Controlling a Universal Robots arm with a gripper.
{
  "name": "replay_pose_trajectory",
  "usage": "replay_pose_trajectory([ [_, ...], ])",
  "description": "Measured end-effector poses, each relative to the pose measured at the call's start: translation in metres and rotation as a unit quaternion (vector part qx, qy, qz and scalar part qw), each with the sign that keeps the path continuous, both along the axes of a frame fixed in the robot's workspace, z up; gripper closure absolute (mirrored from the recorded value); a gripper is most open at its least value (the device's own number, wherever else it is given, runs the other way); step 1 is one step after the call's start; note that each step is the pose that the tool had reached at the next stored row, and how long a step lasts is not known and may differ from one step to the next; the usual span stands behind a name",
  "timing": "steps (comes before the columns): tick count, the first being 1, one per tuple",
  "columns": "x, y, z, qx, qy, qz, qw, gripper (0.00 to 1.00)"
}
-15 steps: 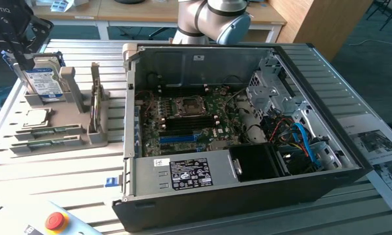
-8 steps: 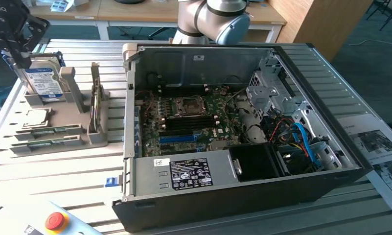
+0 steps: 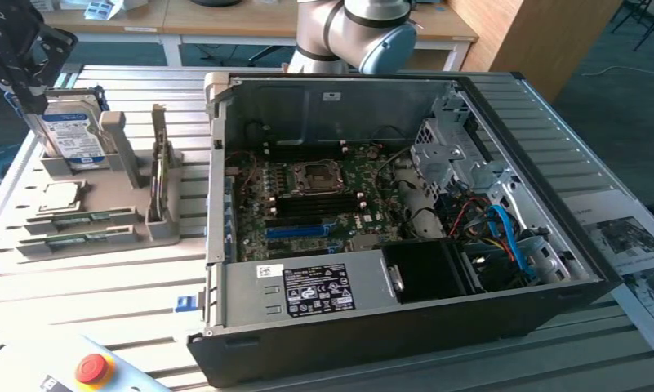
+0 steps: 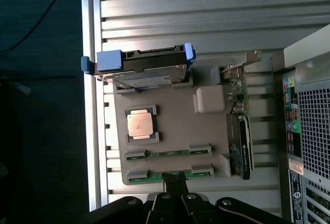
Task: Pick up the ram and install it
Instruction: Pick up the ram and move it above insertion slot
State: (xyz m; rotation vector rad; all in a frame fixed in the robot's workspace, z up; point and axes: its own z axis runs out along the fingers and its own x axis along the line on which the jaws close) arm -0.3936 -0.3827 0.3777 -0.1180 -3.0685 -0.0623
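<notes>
Ram [image 3: 76,242] lies flat in the outermost slot of the grey tray [image 3: 117,194] on the worktop [image 3: 87,286], with a second stick [image 3: 84,218] just beside it. The gripper [image 3: 24,88] hangs above the tray, apparently well clear of it, its jaws closed on nothing.

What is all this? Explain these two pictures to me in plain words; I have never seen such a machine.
This is a robot arm with a gripper for a hand. One picture comes from a camera off the arm; the other from a camera on the arm's wrist, looking down. On the slatted table stands an open computer case. Beside it, a grey holder keeps parts: a hard drive, a processor chip, an upright card and two ram sticks. The gripper is shut, holds nothing, and hangs above the holder.
</notes>
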Motion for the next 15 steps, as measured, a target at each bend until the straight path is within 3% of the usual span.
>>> replay_pose_trajectory([
  [12,0.0,0.0,0.0,0.0,0.0,0.0,1.0,0.9],
  [15,0.0,-0.0001,-0.0001,0.0001,-0.0001,0.012,0.9999,0.9],
])
